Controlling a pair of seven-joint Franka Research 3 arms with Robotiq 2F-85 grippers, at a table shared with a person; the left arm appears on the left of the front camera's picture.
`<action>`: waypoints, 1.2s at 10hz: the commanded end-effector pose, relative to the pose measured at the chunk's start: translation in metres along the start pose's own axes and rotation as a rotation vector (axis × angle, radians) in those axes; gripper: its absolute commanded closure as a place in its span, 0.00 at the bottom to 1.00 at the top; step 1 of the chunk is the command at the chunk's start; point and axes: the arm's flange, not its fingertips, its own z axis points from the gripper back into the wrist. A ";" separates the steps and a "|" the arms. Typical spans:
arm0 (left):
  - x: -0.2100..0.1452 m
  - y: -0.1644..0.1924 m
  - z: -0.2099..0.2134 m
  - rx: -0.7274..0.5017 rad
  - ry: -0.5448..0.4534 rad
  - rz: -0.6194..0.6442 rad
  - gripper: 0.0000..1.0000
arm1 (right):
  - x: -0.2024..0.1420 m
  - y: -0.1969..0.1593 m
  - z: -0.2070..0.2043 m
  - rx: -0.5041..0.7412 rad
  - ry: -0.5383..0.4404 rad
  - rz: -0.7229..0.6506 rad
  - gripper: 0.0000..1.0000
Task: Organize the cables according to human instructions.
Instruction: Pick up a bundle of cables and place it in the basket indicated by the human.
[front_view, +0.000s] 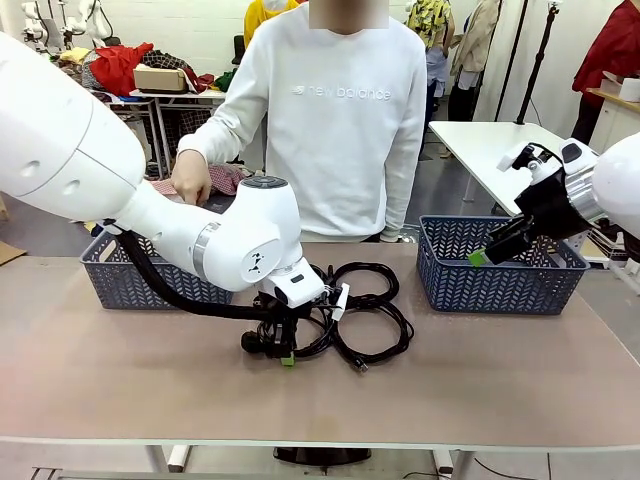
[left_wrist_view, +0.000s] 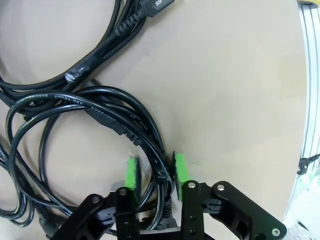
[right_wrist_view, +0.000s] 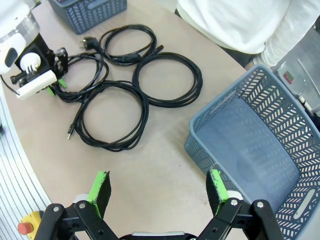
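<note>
Four black cables (right_wrist_view: 135, 75), each wound in a round coil, flat on the middle of the brown desk (front_view: 500, 380). Coils touching and partly over one another, between two baskets. A chunky plug end (right_wrist_view: 89, 42) on one coil.

Left hand (left_wrist_view: 154, 172) down on the coil nearest the robot's left side. Green pads (left_wrist_view: 131, 172) on either side of a few strands of a thick power cord (left_wrist_view: 100, 107), closing on them. Small white letters along that cord, too tiny to read well. Beside it, a woven cord (left_wrist_view: 115, 35) with a band of tape round it. At the end of the woven cord, a flat plug (left_wrist_view: 157, 4) with the letters "SS".

Right hand (right_wrist_view: 157, 187) up in the air, spread wide, holding nothing, just by the right basket (right_wrist_view: 280, 125).

Right basket: blue-grey plastic with zigzag holes in the walls, its smooth floor in plain sight from the right wrist. Left basket (front_view: 110, 275): same kind, partly behind the white left arm, inside hard to tell.

At the far side of the desk, a person in a white sweatshirt (front_view: 340, 150), with "new balance" in pale letters on the chest. One hand of the person (front_view: 190, 180) low, behind the left basket.
</note>
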 end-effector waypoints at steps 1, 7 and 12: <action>0.000 0.003 -0.001 -0.002 0.025 -0.001 0.82 | -0.001 -0.002 0.000 0.007 -0.005 -0.002 0.00; -0.005 -0.004 0.031 0.064 0.060 0.011 1.00 | -0.001 -0.002 0.000 0.007 -0.005 -0.002 0.00; -0.012 0.014 0.125 0.154 0.084 -0.011 1.00 | -0.001 -0.002 0.000 0.007 -0.005 -0.002 0.00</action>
